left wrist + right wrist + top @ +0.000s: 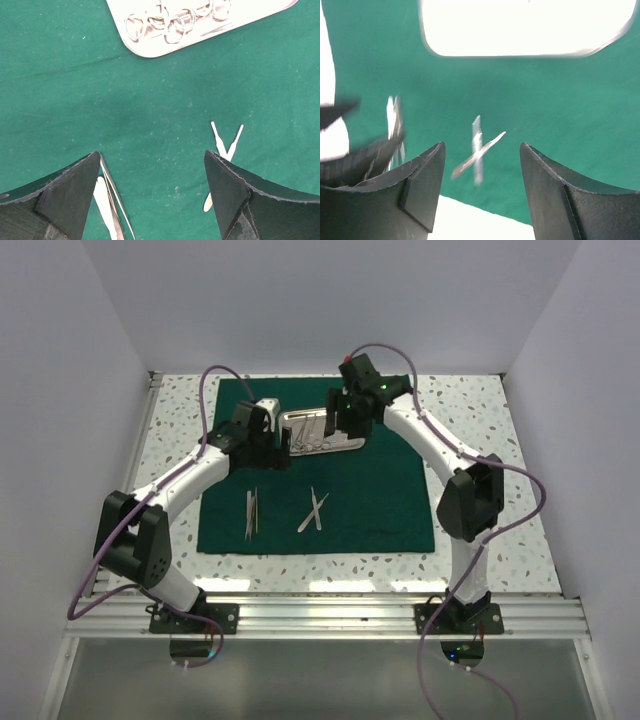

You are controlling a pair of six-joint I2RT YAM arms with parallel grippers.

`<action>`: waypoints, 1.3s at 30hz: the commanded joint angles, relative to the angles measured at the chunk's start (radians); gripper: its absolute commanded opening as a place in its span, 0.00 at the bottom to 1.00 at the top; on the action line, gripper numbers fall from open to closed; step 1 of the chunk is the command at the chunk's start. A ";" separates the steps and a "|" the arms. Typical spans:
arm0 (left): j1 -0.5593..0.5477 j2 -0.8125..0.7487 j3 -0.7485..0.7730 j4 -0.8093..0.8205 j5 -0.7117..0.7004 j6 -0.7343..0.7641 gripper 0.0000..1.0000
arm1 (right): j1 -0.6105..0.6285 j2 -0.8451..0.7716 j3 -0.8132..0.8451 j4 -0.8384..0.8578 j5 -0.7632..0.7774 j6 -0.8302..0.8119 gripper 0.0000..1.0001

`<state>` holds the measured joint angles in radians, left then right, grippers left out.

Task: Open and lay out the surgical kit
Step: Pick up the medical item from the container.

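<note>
The green cloth point(390, 490) was spread on the counter point(480, 540), with bare margins left at both sides. The steel tray point(255, 6) (ringed instruments point(170, 25) inside) was set by the cloth's far edge. Tweezers point(251, 512) and a crossed pair point(314, 510) were laid by its near edge. Both were held released: the left claw point(151, 154) over open cloth, the right claw point(481, 145) over the tray.

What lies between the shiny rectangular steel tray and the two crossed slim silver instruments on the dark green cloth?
Only bare green cloth: the left wrist view shows nothing lying between the steel tray and the crossed silver instruments.
</note>
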<state>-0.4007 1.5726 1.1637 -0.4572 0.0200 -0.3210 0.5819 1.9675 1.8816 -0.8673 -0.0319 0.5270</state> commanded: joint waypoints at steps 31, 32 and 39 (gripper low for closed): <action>-0.001 -0.181 0.030 -0.158 -0.167 -0.059 0.89 | -0.208 0.553 0.455 -0.075 0.092 -0.110 0.55; 0.000 -0.189 0.025 -0.159 -0.169 -0.064 0.89 | -0.209 0.553 0.456 -0.075 0.092 -0.110 0.55; -0.001 -0.230 -0.013 -0.179 -0.180 -0.084 0.89 | -0.209 0.475 0.461 -0.098 0.187 -0.111 0.54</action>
<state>-0.4007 1.3911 1.1641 -0.6247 -0.1356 -0.3832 0.3702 2.5217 2.3341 -0.9516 0.0868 0.4297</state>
